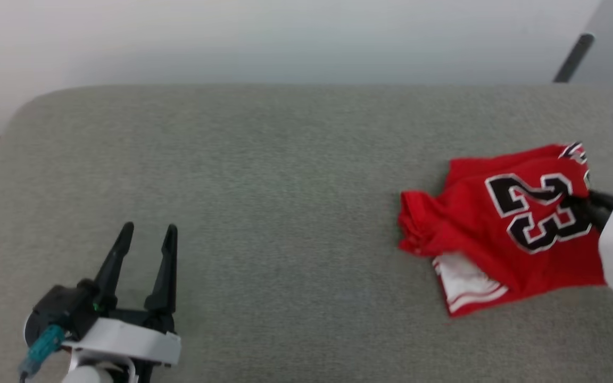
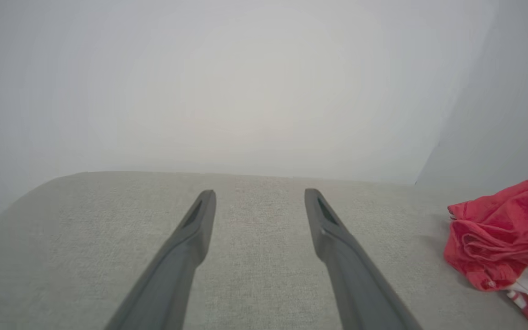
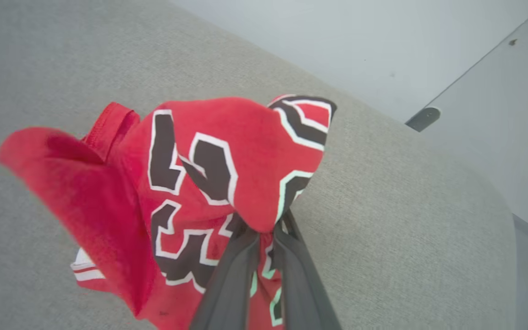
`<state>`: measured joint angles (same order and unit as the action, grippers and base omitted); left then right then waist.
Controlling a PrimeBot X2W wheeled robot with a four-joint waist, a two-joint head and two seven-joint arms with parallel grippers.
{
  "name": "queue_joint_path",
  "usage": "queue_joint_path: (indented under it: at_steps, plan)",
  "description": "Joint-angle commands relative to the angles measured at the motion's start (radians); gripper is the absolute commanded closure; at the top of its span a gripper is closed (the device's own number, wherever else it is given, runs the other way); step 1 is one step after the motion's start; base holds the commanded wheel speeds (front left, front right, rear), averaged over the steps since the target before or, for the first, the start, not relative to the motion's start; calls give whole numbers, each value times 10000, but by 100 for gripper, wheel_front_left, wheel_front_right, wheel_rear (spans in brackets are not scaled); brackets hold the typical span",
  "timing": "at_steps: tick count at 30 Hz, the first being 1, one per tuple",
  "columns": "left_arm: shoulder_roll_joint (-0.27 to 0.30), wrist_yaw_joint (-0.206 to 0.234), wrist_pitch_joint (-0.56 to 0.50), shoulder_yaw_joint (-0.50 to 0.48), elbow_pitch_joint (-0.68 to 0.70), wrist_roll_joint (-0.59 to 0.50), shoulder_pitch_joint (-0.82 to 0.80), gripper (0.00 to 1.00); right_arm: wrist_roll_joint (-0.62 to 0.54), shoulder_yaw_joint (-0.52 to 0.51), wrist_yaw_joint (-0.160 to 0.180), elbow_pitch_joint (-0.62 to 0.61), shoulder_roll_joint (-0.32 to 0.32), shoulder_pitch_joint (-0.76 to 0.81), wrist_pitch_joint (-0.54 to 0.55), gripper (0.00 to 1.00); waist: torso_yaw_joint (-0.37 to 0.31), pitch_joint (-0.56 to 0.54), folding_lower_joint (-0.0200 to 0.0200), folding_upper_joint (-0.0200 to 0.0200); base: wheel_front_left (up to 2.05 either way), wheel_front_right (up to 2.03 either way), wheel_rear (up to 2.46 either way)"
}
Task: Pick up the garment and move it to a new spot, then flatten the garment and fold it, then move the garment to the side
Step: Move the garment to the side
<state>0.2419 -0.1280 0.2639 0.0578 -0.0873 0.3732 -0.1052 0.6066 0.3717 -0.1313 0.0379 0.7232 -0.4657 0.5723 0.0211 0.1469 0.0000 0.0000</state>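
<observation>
Head view: the garment [image 1: 503, 223] lies on the right part of the grey fabric-covered surface [image 1: 285, 186], near its right end. It is bunched and partly folded over itself. The red body faces up with the black, white-outlined "23" readable. A white sleeve [image 1: 466, 287] with red stripes sticks out from under its near edge. The left side of the cloth is gathered into wrinkles.

Right gripper [image 1: 578, 205]: it enters from the right edge, with its dark fingers reaching into the cloth at the numerals. The white wrist housing partly covers the garment's right edge.

Right wrist view: the right gripper [image 3: 264, 231] has both fingers [image 3: 232, 275] drawn together on a pinch of the garment [image 3: 227, 151] at the lettering. Red cloth is squeezed between them. A peak of fabric stands up above the tips and a red flap hangs off to the left of that view. The rest of the garment is not clear of the surface.

Left gripper [image 1: 150, 229]: it sits at the lower left over bare surface, well apart from the garment, with its fingers spread and nothing between them.

Left wrist view: the left gripper [image 2: 259, 195] shows the same wide gap, with grey fabric visible between the fingers. The garment's crumpled edge [image 2: 497, 243] sits at the far right of that view.
</observation>
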Motion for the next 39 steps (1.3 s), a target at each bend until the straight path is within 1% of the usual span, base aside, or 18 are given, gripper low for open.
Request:
queue_joint_path:
  at_steps: [1, 3, 6, 11, 17, 21, 24, 29, 35, 39]
  plan:
    - [54, -35, -13, 61, 57, -56, -236, 0, -24, 47, 13, 112, 127, -284, -211, 100, -615, 578, 0, 0, 0, 0, 0]
    - [137, -33, -13, 177, 109, -86, -432, 0, -45, 187, 12, 306, 293, -586, -496, 100, -857, 793, 0, 0, 0, 0, 0]
    - [230, -30, -13, 257, 147, -109, -620, 0, 84, 307, 12, 515, 370, -870, -745, 100, -1116, 1017, 0, 0, 0, 0, 0]
    - [451, -30, -14, 544, 224, -162, -1162, 0, 155, 640, 12, 1217, 620, -1706, -1513, 100, -1709, 1599, 0, 0, 0, 0, 0]
    - [785, -31, -13, 867, 257, -157, -1740, 0, 78, 1231, 13, 2340, 1006, -2764, -2517, 100, -2297, 2263, 0, 0, 0, 0, 0]
    - [1014, -31, -13, 1058, 250, -106, -2044, 0, -65, 1661, 12, 3213, 1219, -3398, -3141, 100, -2555, 2644, 0, 0, 0, 0, 0]
    - [1159, -31, -13, 1174, 251, -63, -2193, 0, -113, 1956, 13, 3861, 1380, -3841, -3602, 100, -2683, 2898, 0, 0, 0, 0, 0]
    - [1415, -32, -13, 1313, 267, -17, -2342, 0, -585, 2424, 14, 4880, 1653, -4572, -4419, 100, -2788, 3259, 0, 0, 0, 0, 0]
    - [1636, -32, -13, 1452, 293, 74, -2486, 0, -1498, 2994, 14, 6067, 1850, -5425, -5179, 100, -2802, 3635, 0, 0, 0, 0, 0]
    - [1717, -32, -13, 1542, 305, 125, -2619, 0, -2203, 3259, 14, 6830, 1825, -5940, -5659, 100, -2754, 3867, 0, 0, 0, 0, 0]
